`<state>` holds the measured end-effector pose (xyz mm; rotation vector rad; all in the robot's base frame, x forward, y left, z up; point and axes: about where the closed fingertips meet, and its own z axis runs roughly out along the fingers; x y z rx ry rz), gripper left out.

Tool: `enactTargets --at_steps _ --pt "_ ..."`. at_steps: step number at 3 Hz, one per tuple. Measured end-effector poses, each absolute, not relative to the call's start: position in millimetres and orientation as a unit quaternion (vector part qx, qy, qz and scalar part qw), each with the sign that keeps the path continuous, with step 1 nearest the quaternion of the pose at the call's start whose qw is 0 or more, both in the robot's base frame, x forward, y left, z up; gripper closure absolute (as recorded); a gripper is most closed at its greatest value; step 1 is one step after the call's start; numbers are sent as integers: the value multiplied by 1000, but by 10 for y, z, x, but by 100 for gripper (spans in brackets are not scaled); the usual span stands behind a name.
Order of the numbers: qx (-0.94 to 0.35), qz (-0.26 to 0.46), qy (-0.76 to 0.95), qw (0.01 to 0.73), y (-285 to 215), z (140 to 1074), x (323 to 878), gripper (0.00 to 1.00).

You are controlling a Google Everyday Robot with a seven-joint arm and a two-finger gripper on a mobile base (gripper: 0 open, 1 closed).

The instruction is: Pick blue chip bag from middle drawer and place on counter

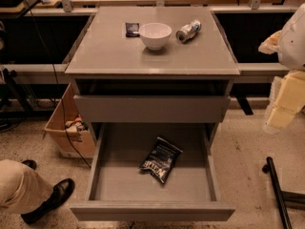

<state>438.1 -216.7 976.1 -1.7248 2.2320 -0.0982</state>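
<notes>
The blue chip bag (pixel 160 160) lies flat in the open middle drawer (pixel 152 210), near its centre and turned at an angle. The drawer is pulled far out below a closed drawer front (pixel 152 108). The counter (pixel 109 54) is the grey top of the cabinet above. My gripper (pixel 284 104), pale yellow under a white arm (pixel 293 37), hangs at the right edge of the camera view. It is well to the right of the cabinet, above the floor, higher than the counter, and apart from the bag.
On the counter's far part stand a white bowl (pixel 155 35), a crushed silver can (pixel 188 31) and a small dark square packet (pixel 132 29). A cardboard box (pixel 71 135) sits left of the cabinet. A person's leg and black shoe (pixel 45 197) are at lower left. A black bar (pixel 278 190) lies on the floor at right.
</notes>
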Motion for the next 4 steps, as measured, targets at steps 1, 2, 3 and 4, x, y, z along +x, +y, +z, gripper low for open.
enactTargets --at_steps 1,2,3,4 --pt "-603 -34 781 159 -2167 9761 4381 0" --pt "-596 -18 784 172 -2093 9560 4438 0" --pt "-587 26 787 190 -1884 8968 4565 0" --pt "-574 64 792 198 -1625 8288 4683 0"
